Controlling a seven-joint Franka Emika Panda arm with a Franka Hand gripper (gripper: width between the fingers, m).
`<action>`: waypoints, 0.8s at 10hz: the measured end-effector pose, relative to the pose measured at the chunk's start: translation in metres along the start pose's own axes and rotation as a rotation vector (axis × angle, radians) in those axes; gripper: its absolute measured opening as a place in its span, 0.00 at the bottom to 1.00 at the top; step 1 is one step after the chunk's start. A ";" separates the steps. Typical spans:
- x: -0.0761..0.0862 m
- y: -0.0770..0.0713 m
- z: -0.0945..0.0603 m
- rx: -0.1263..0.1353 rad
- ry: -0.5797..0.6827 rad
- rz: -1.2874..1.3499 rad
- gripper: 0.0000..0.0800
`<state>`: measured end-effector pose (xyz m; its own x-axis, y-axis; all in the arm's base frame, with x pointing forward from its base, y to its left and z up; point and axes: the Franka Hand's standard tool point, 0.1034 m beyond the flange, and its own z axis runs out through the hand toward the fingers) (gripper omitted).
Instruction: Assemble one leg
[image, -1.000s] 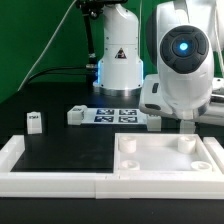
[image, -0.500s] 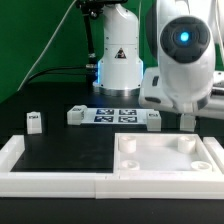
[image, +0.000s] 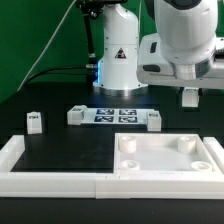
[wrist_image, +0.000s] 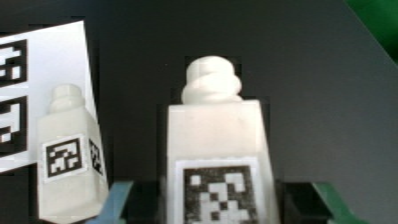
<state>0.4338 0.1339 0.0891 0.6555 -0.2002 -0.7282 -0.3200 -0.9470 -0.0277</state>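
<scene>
My gripper (image: 190, 90) is shut on a white leg (image: 190, 98) and holds it in the air above the black table behind the far right corner of the white tabletop (image: 165, 168). In the wrist view the held leg (wrist_image: 217, 130) stands between the teal fingers (wrist_image: 125, 203), tag facing the camera, rounded tip pointing away; the gripper (wrist_image: 222, 208) grips its lower end. Three more legs lie on the black table: one (image: 33, 122) at the exterior view's left, one (image: 74, 116) and one (image: 153, 120) at the ends of the marker board (image: 115, 115). One of them (wrist_image: 68, 150) shows in the wrist view.
A white frame (image: 15, 160) runs along the front and left of the table. The robot base (image: 118, 60) stands behind the marker board, which also shows in the wrist view (wrist_image: 27, 80). Cables hang at the back left.
The arm has risen and shifted slightly to the exterior view's right, lifting the held leg from near table level to well above the black table behind the tabletop's far right corner.
</scene>
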 end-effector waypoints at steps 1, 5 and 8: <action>0.005 -0.004 -0.002 0.010 0.059 -0.004 0.36; 0.021 -0.005 -0.013 0.005 0.545 -0.079 0.36; 0.026 0.004 -0.031 -0.014 0.766 -0.157 0.36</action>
<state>0.4706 0.1170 0.0910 0.9835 -0.1765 -0.0406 -0.1793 -0.9807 -0.0784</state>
